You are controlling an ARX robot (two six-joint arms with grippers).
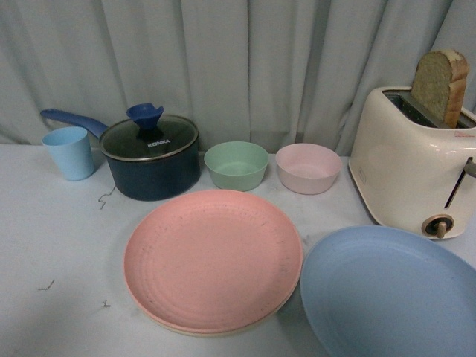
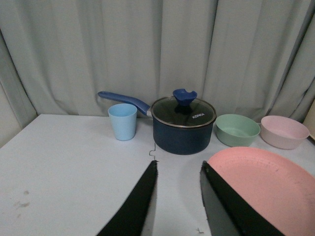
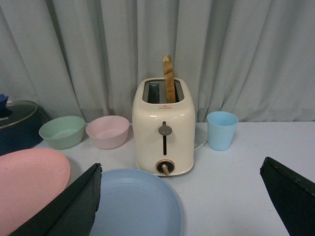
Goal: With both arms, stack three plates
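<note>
Front view: at ctr of worktop (image 1: 52,238), pink plate (image 1: 213,260) sitting on beige plate (image 1: 195,330); only a pale rim of the latter visible under the near edge. Light blue plate (image 1: 390,294) flat on worktop to the right, just beside the stack, cut off by frame edge, in front of toaster (image 1: 405,167) w/ bread (image 1: 440,85) sticking up. Behind the plates, left to right: cup (image 1: 70,152), dark blue pot (image 1: 151,158) w/ glass lid, green bowl (image 1: 236,165), pink bowl (image 1: 308,168). Neither arm in this view.

Left wrist view: left tool (image 2: 179,164) released, fingers (image 2: 133,206) apart, nothing btwn them but bare worktop. Pink plate (image 2: 266,182) just beside one finger; can't tell if touching. Beyond: cup (image 2: 122,121), pot (image 2: 183,125), green bowl (image 2: 237,129), pink bowl (image 2: 284,131).

Right wrist view: right tool (image 3: 181,167) released, spread wide, holding nothing. Light blue plate (image 3: 133,204) low btwn the fingers (image 3: 74,206), nearer one of them. Pink plate (image 3: 29,182) beside it. Behind: toaster (image 3: 165,128), bread (image 3: 169,78), second cup (image 3: 221,130), both bowls.
</note>
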